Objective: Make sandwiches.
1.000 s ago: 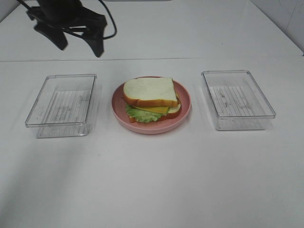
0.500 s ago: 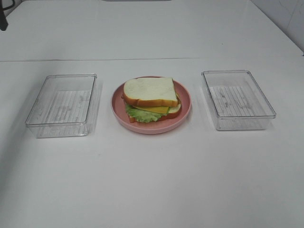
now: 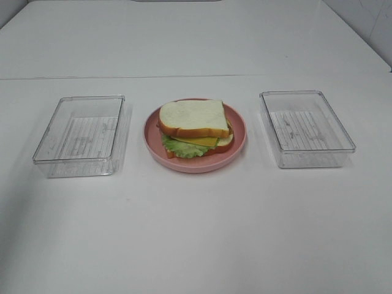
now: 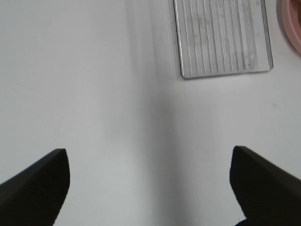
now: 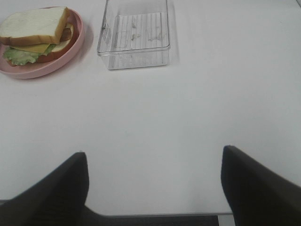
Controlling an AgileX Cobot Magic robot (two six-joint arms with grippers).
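The sandwich (image 3: 194,127) lies on the round pink plate (image 3: 236,147) at the table's middle: a white bread slice on top, yellow cheese, green lettuce and a second slice below. In the right wrist view the sandwich (image 5: 35,33) shows far from my right gripper (image 5: 154,155), which stands open over bare table near the front edge. My left gripper (image 4: 149,155) is open too, over bare table short of the left tray (image 4: 221,40). Neither gripper holds anything, and neither appears in the exterior high view.
Two clear plastic trays flank the plate, one on the left (image 3: 79,135) and one on the right (image 3: 306,127); both look empty. The right tray (image 5: 134,33) sits beside the plate (image 5: 70,54). A pink plate edge (image 4: 294,23) shows by the left tray.
The left arm, seen at the top left a second ago, has withdrawn out of the exterior high view. The sandwich, plate and trays have not moved.
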